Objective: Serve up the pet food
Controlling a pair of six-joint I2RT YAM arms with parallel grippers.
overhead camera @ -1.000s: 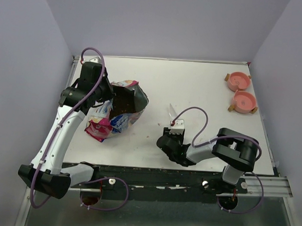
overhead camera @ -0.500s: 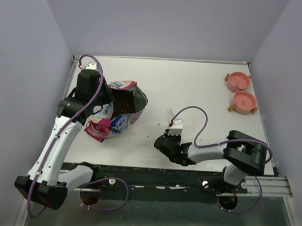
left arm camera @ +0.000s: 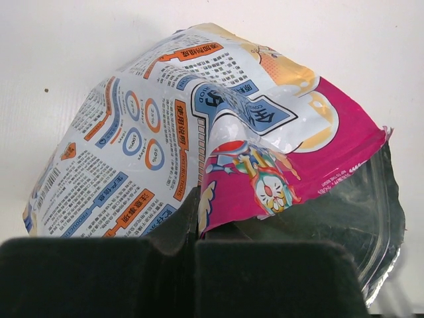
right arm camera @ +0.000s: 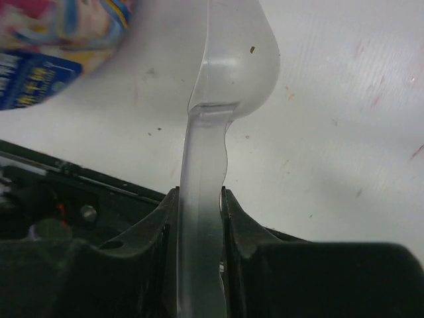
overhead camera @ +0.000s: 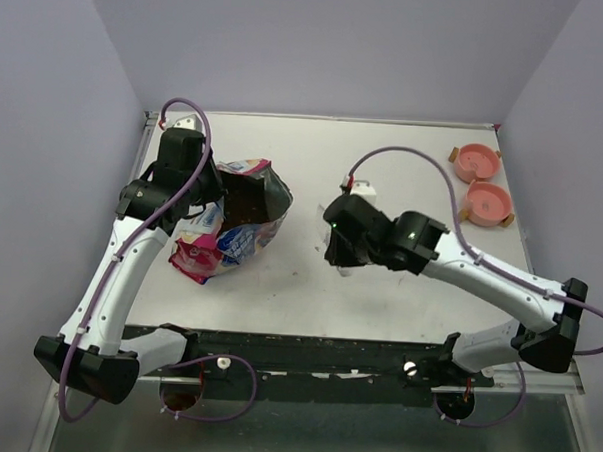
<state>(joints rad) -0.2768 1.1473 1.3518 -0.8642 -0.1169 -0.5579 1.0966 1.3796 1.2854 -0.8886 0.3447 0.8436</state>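
Note:
The pink-and-blue printed bag (overhead camera: pixel 226 233) lies open at the left of the table. Dark brown pet food (overhead camera: pixel 246 202) shows in its mouth. My left gripper (overhead camera: pixel 201 200) is shut on the bag's upper edge; in the left wrist view the jaws (left arm camera: pixel 195 222) pinch the pink rim of the bag (left arm camera: pixel 199 126). My right gripper (overhead camera: pixel 338 253) hangs mid-table, to the right of the bag. It is shut on the handle of the clear plastic scoop (right arm camera: pixel 235 59), whose bowl holds only a speck. The handle runs between the right gripper's (right arm camera: pixel 199 212) fingers.
Two pink bowls (overhead camera: pixel 476 162) (overhead camera: pixel 486 203) stand at the far right of the white table (overhead camera: pixel 404 170). The black front rail (right arm camera: pixel 73 199) lies below the scoop. Crumbs dot the table surface. Purple walls close in both sides.
The right gripper closed on the scoop's handle and lifted it from the table near the front edge, swinging back and up. The left arm keeps its hold on the bag.

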